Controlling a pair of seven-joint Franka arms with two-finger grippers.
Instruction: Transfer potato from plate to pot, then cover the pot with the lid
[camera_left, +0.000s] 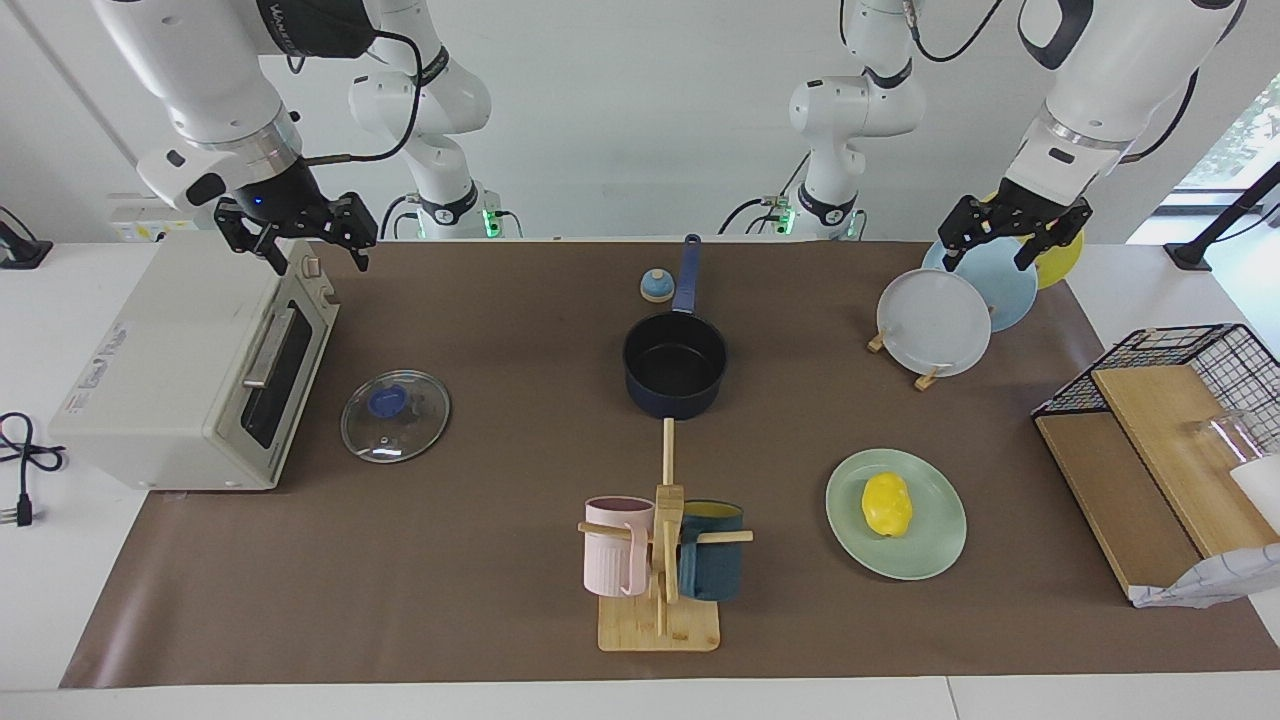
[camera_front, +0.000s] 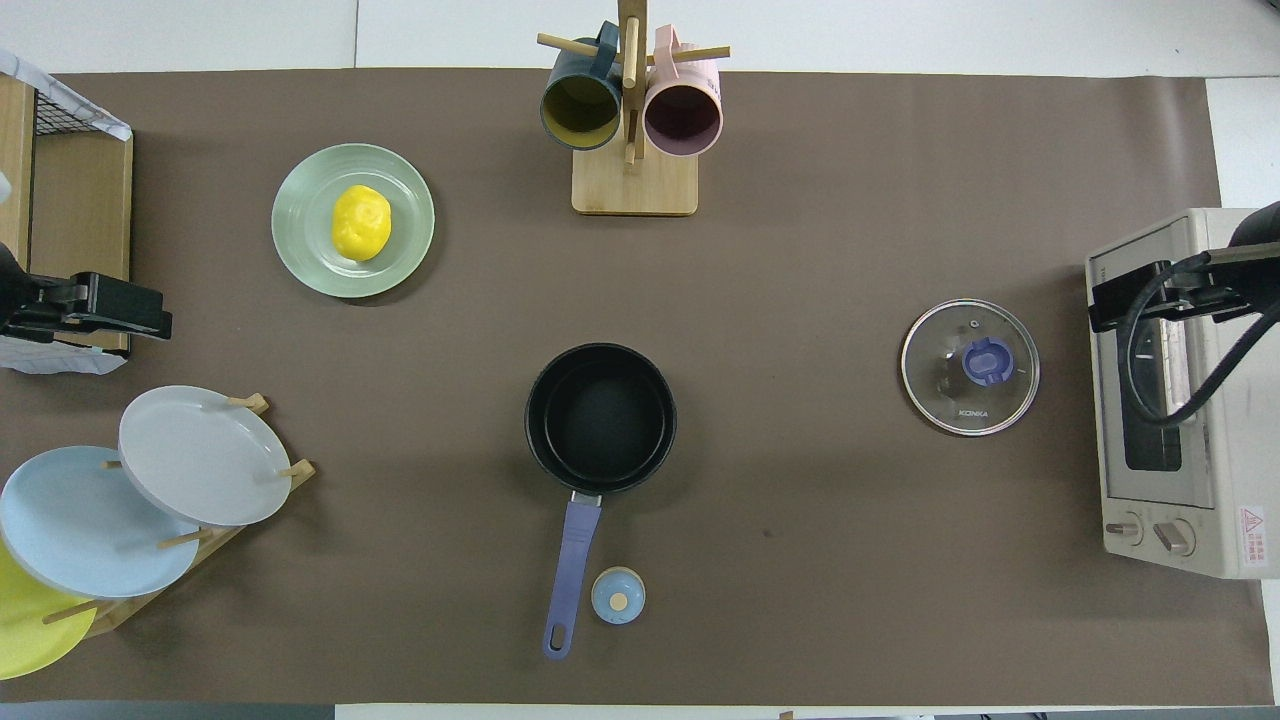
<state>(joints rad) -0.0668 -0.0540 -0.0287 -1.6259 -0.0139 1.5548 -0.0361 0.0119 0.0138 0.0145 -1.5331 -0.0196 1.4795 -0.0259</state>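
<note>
We see the potato (camera_left: 887, 504) lying on the plate (camera_left: 938, 545), toward the left arm's end of the counter (camera_left: 480, 560). The empty pot (camera_left: 675, 365) sits mid-counter, nearer the robots, its handle pointing at them. The lid (camera_left: 395, 415) lies flat in front of the toaster oven (camera_left: 190, 380). The left end effector (camera_left: 1015, 240) hangs wide open near the plate rack (camera_left: 930, 345); the right end effector (camera_left: 300, 238), also wide open, over the toaster oven.
</note>
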